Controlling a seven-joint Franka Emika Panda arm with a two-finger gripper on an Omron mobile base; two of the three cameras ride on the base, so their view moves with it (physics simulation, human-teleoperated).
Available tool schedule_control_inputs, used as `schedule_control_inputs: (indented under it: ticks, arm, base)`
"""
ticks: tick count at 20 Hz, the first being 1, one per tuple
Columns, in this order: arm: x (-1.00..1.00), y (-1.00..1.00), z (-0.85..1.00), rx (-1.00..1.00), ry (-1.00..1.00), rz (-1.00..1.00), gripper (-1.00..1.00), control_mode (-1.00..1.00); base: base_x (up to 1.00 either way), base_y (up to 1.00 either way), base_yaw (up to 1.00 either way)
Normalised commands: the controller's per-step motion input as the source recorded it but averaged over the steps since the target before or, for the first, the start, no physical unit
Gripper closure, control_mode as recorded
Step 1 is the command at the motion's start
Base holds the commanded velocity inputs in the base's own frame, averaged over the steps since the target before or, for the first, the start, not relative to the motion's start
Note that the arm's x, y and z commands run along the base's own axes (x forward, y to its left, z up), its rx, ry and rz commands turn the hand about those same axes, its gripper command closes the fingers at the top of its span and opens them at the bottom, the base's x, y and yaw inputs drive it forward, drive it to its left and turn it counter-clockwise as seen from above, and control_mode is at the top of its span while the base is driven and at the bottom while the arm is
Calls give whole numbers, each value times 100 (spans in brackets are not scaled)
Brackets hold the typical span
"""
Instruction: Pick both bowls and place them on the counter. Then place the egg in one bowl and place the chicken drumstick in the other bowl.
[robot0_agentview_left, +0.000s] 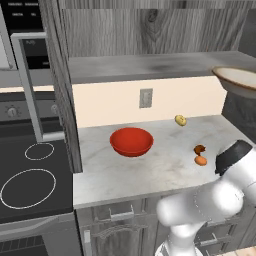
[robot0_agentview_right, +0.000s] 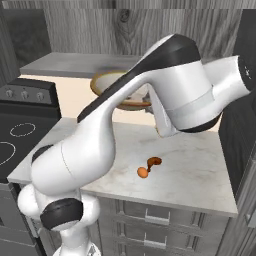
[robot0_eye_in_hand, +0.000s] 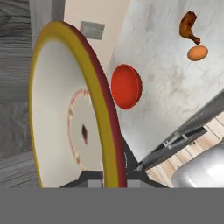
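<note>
marbled counter carries the red bowl, egg and drumstick.
gripper pinches the beige bowl by its rim, held above the counter's right end, probably to set it down there.

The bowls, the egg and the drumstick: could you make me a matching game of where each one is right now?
Things:
1. red bowl
2. beige bowl
3. egg
4. chicken drumstick

Places:
A. held up by its rim in the gripper, above the counter
B. on the counter, just in front of the darker brown piece
C. on the counter below the wall outlet, nothing inside
D. on the counter, just behind the orange-tan ovoid

Pairs: 1-C, 2-A, 3-B, 4-D
</note>
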Motion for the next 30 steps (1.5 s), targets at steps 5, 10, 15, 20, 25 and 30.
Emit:
schedule_control_inputs:
  ticks: [5,10,15,20,25,30]
  arm:
    - [-11,33,-32,0,0,7,100,-100]
    - [-19,36,-33,-1,-2,9,100,-100]
    - [-3,34,-48,-1,-1,9,100,-100]
    - [23,24,-49,-9,-5,8,100,-100]
    - [28,9,-50,-6,0,11,100,-100]
    - [21,3,-45,0,-4,21,100,-100]
  base:
    - [0,0,0]
    - [0,0,0]
    - [0,0,0]
    - [0,0,0]
    - [0,0,0]
    - [0,0,0]
